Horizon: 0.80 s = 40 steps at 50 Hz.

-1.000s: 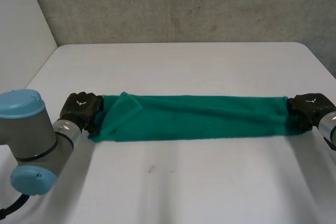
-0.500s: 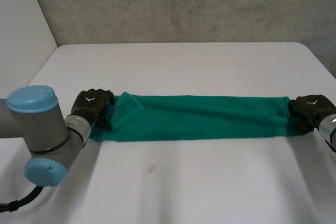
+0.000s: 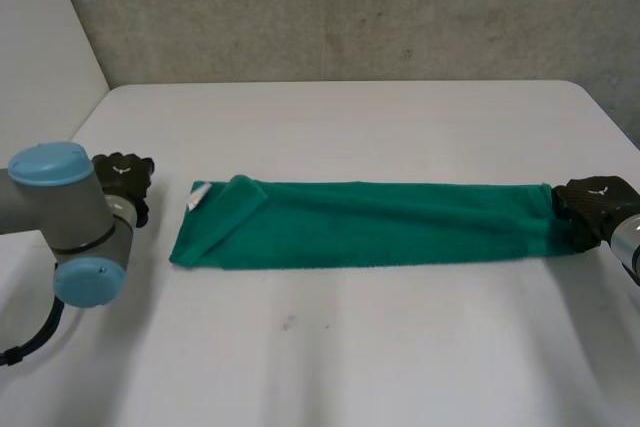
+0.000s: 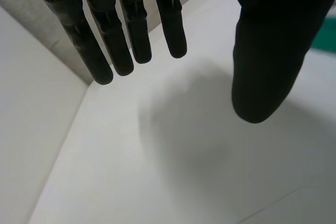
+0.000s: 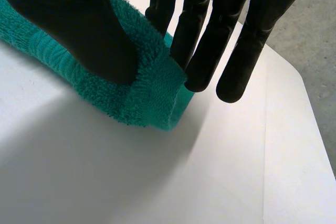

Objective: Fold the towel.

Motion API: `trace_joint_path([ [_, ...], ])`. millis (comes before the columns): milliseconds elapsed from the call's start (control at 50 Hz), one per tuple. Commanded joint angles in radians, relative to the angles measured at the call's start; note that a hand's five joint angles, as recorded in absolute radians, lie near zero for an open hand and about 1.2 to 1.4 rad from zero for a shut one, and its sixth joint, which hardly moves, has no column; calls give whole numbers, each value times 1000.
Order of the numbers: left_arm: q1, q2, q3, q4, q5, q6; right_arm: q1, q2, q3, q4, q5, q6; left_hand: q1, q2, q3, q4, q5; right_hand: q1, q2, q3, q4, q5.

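Observation:
A green towel (image 3: pixel 370 224) lies folded into a long narrow strip across the white table (image 3: pixel 340 117). Its left end has a corner flipped over, with a small white tag (image 3: pixel 198 194) showing. My left hand (image 3: pixel 122 180) is off the towel, a short way to the left of that end, with its fingers (image 4: pixel 131 30) straight and its thumb (image 4: pixel 268 51) apart, holding nothing. My right hand (image 3: pixel 592 205) is at the towel's right end. There it pinches the folded towel edge (image 5: pixel 142 93) between the thumb (image 5: pixel 79 30) and the fingers (image 5: pixel 210 40).
A grey concrete wall (image 3: pixel 340 7) stands behind the table. A white wall panel (image 3: pixel 40 57) rises at the far left. My left arm's blue-capped joint (image 3: pixel 60 217) hangs over the table's left edge.
My left hand has moved off the towel's left end and drawn back to the left. The flipped corner now lies free with the tag showing. The right hand has kept its hold.

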Motion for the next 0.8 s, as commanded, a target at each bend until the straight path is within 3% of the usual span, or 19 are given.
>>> trace_joint_path([
  [20, -30, 108, -91, -9, 45, -57, 0, -11, 7, 0, -1, 0, 53, 57, 54, 60, 66, 424, 218, 218, 207, 247],
  [200, -120, 269, -230, -9, 177, -238, 0, -15, 13, 0, -5, 0, 33, 37, 33, 39, 45, 424, 218, 218, 207, 247],
  [280, -152, 256, -244, -9, 208, -246, 2, -15, 14, -2, -6, 0, 21, 25, 21, 28, 33, 424, 218, 218, 207, 247],
  [600, -131, 49, -111, 0, 193, -166, -1, -22, 17, -2, -9, 0, -20, -16, -20, -14, -8, 424, 218, 218, 207, 247],
  [800, -67, 38, -48, 21, 64, -155, 0, -26, 22, -8, -11, 0, -17, -13, -17, -11, -5, 424, 218, 218, 207, 247],
])
